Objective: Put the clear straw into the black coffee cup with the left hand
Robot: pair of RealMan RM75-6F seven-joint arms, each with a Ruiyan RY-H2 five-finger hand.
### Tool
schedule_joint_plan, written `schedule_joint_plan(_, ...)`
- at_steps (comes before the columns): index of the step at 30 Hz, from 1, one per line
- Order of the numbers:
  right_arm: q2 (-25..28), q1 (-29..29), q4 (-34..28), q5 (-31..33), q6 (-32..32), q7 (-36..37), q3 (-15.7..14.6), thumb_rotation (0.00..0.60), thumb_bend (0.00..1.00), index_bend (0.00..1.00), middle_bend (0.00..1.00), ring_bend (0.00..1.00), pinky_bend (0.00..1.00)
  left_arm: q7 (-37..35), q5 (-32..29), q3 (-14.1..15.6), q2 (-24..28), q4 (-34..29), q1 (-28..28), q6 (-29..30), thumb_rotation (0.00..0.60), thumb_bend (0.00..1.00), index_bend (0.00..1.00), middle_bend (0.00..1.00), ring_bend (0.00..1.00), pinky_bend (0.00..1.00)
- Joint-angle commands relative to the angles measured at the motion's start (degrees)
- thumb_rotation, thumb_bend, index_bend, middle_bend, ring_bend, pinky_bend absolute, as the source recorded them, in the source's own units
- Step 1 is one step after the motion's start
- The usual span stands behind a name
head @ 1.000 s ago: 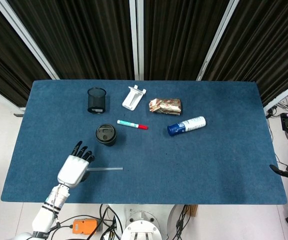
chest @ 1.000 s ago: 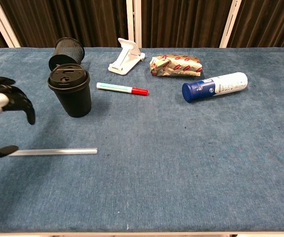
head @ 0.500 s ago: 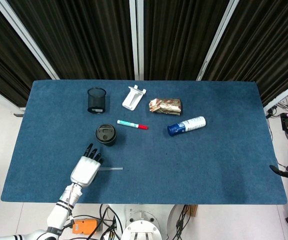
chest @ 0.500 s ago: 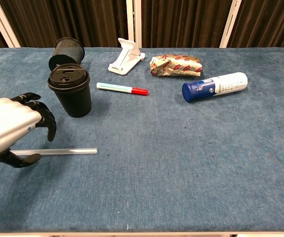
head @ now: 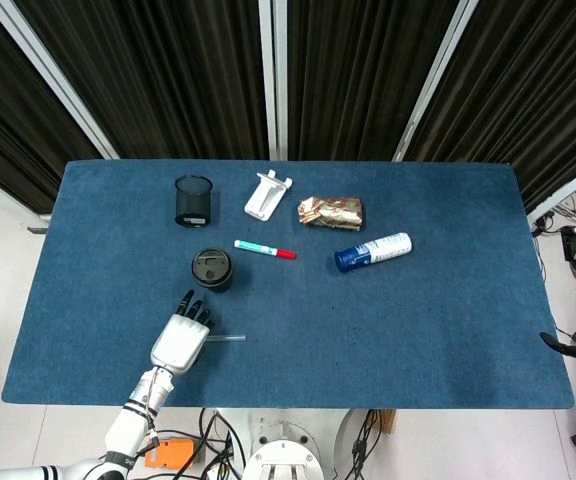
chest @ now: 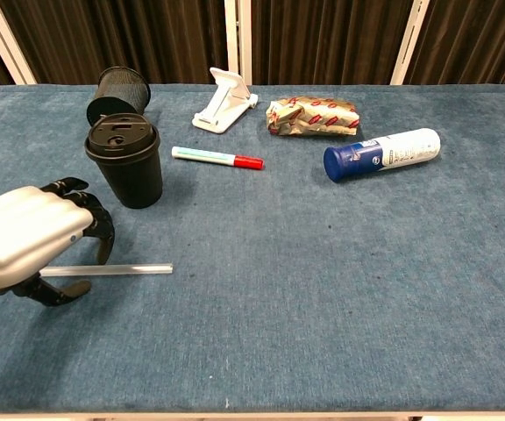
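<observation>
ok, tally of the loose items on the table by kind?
Cups/holders: 2 (black coffee cup, mesh pen holder)
Straw: 1 (clear straw)
Marker: 1 (marker)
Phone stand: 1 (white stand)
Snack packet: 1 (packet)
Bottle: 1 (bottle)
Total: 7

Head view looks steeply down over the whole table point(head: 448, 330); chest view sits low and close (same tabletop).
</observation>
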Motion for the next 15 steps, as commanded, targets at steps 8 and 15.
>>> schedule_joint_plan(8, -0.25, 0.06, 0.31, 0.02, -0.33, 0.15, -0.10, 0.600, 0.13, 0.00, 0.07, 0.00, 0.02, -0.67, -1.35, 0.28, -0.14, 0.39, -0.61, 0.25, 0.600, 0.31, 0.48, 0.30, 0.16, 0.00)
schedule_joint_plan(15, -0.29, 0.06, 0.31, 0.04, -0.41, 0.15, -0.11, 0.600, 0.13, 0.00, 0.07, 0.00, 0.02, -1.87, -1.64, 0.48, -0.01, 0.87, -0.96, 0.57, 0.600, 0.36, 0.53, 0.30, 0.15, 0.00)
